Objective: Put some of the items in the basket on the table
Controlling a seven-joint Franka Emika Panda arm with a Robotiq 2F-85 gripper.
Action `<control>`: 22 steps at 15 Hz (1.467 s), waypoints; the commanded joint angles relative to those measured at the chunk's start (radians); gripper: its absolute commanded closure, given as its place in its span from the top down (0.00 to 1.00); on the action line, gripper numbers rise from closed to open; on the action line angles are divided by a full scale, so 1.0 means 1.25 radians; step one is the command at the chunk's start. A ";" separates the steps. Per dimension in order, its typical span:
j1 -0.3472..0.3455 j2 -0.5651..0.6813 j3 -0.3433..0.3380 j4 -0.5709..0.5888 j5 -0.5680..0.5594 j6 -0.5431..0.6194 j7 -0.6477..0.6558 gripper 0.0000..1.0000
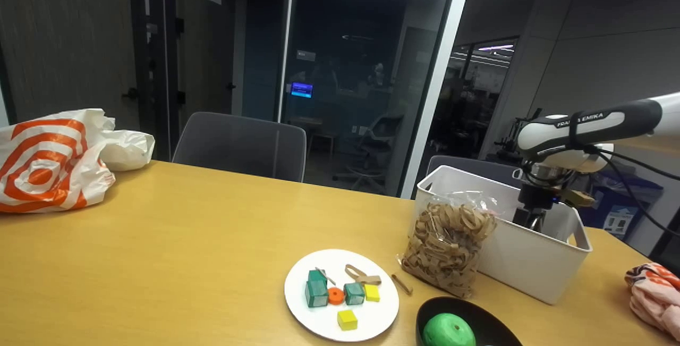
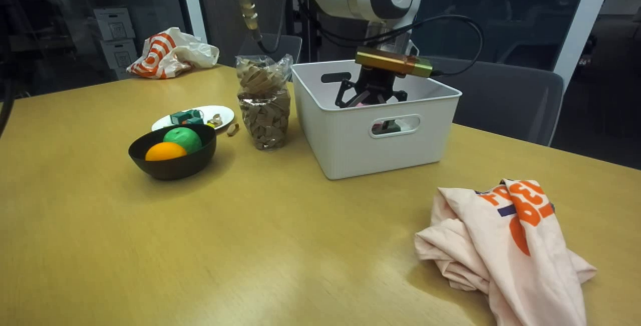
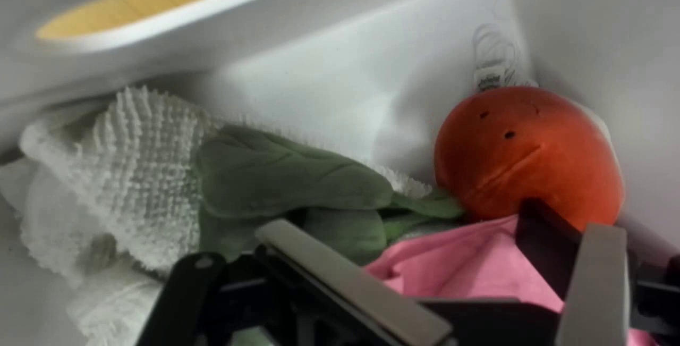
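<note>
We have the gripper (image 3: 475, 285) down inside the white plastic bin (image 1: 523, 261), fingers (image 3: 595, 282) spread wide, pink cloth (image 3: 473, 261) showing between them. Across the wall from the hand, just outside, stands our clear bag of tan-brown strips (image 1: 449, 245): long axis near upright, crinkled top pointing up, base on the wooden table (image 2: 200, 246). And there, right by one finger, touching or not we can't tell, the red round plush (image 3: 531, 160), two dark dots turned up at us, white tag (image 3: 490, 78) on its far side. Now the edges! Bin walls hem the hand in; beyond the fingers we see a pale stretch of floor, edged on the hand's side by green padded pieces (image 3: 287, 176) and white knit cloth (image 3: 149, 165).
</note>
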 commanded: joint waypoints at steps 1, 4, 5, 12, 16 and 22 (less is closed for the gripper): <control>-0.014 0.005 0.017 0.005 -0.010 -0.005 0.006 1.00; -0.016 0.008 0.019 0.004 -0.009 -0.005 0.006 1.00; -0.018 0.010 0.016 0.005 -0.009 -0.018 0.012 1.00; -0.050 0.005 0.015 -0.017 0.000 -0.129 -0.006 1.00; -0.057 0.000 0.016 -0.066 -0.013 -0.021 -0.049 0.73; -0.042 -0.039 0.012 -0.156 -0.043 0.210 -0.041 0.42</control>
